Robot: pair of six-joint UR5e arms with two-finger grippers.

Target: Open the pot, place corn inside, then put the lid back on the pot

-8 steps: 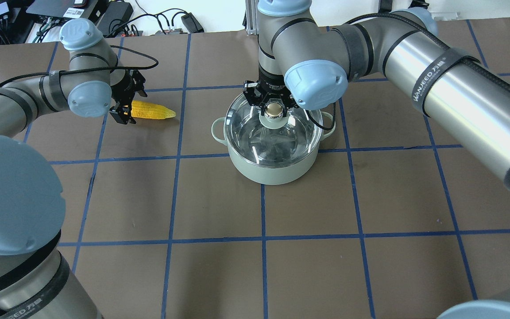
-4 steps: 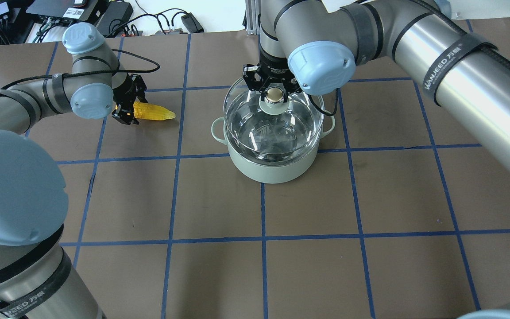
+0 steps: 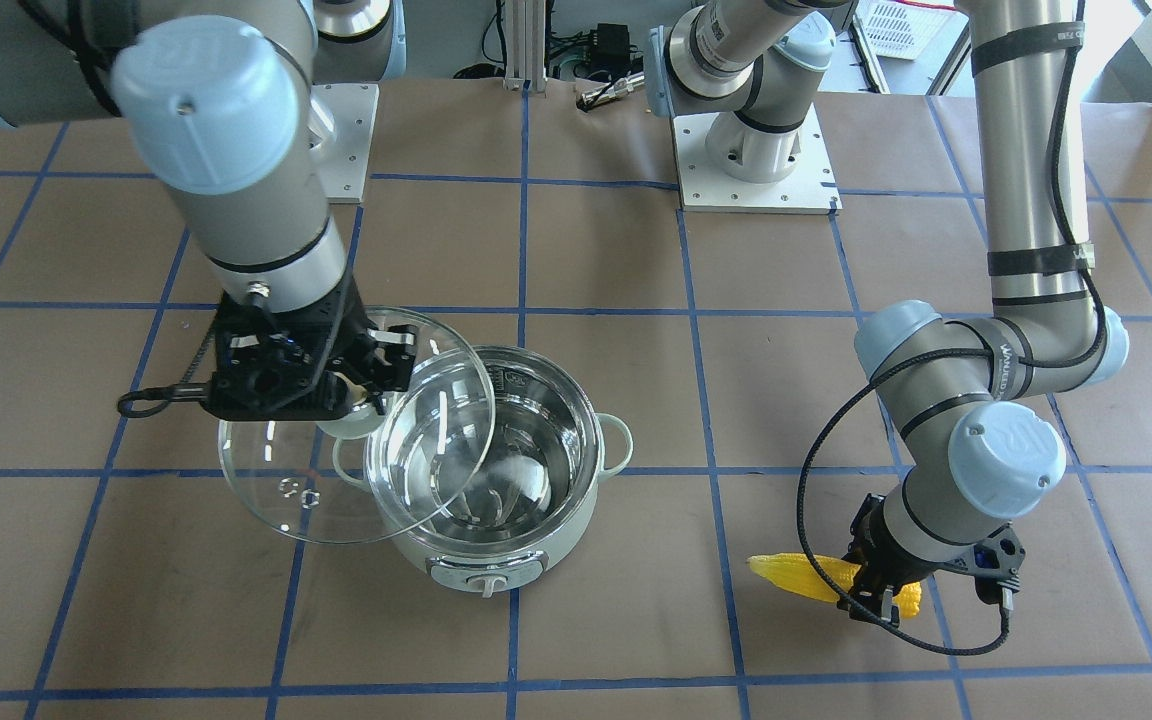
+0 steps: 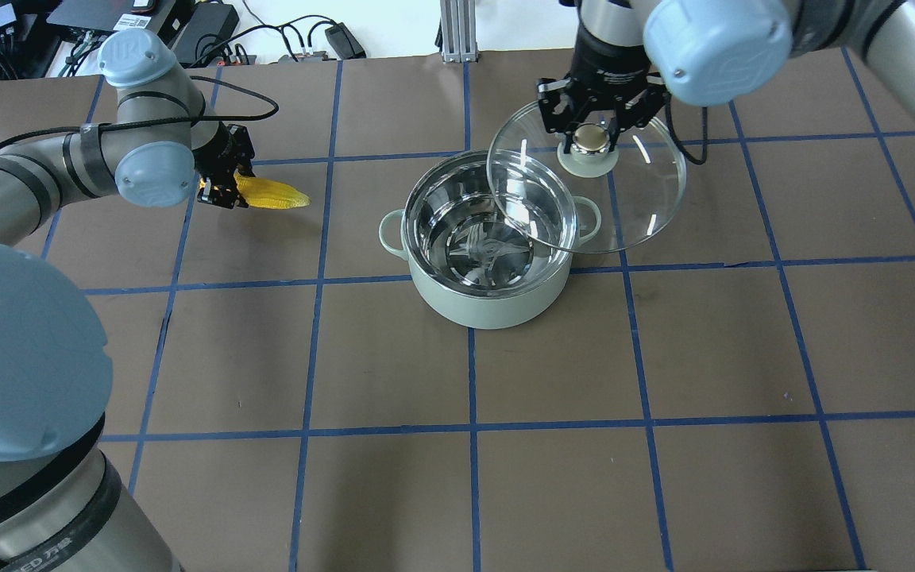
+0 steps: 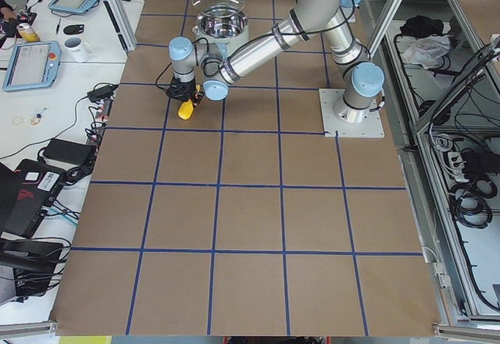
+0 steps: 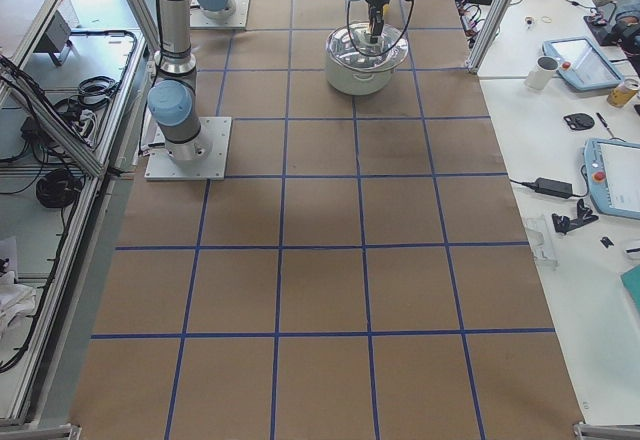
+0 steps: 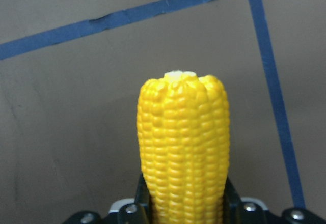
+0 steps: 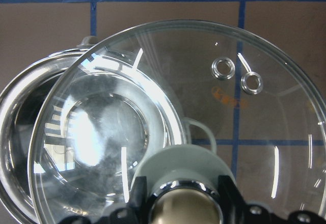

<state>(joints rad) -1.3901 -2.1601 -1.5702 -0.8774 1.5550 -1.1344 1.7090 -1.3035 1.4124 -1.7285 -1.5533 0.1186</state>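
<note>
Overhead, the right gripper (image 4: 594,137) is grasping the lid (image 4: 640,208), which is hanging toward 2 o'clock of the open pot (image 4: 489,311) and overlapping its rim. The left gripper (image 4: 219,188) is clenching the corn (image 4: 275,195) – well apart, at the pot's 10 o'clock. In the left wrist view, the corn is pointing to 12 o'clock over the table (image 7: 66,112).

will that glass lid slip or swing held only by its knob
Likely rigid but breakable: the lid is clear glass. The right gripper pinches only its shiny round knob, so it could slip or pivot if jolted.
</note>
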